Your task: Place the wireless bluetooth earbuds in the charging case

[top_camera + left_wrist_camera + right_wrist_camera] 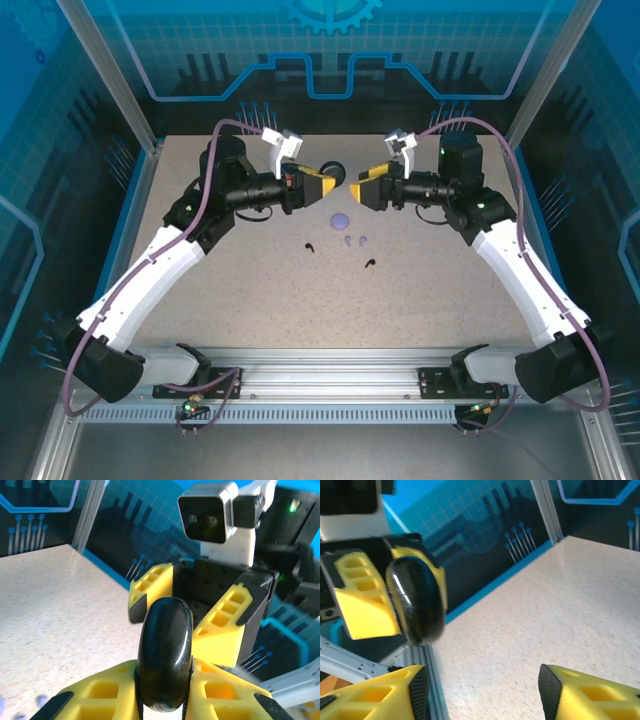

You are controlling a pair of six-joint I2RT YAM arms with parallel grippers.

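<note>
While my left fingers (100,690) clamp the black case (165,650) up in the air and my right fingers (590,690) hang apart, all four earbuds (349,241) lie loose on the desk (250,290), so nothing's in yet.

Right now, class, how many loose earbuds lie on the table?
4: left black earbud, two lilac earbuds side by side mid-table, right black earbud below-right of them in the top view; others may be hidden.
</note>
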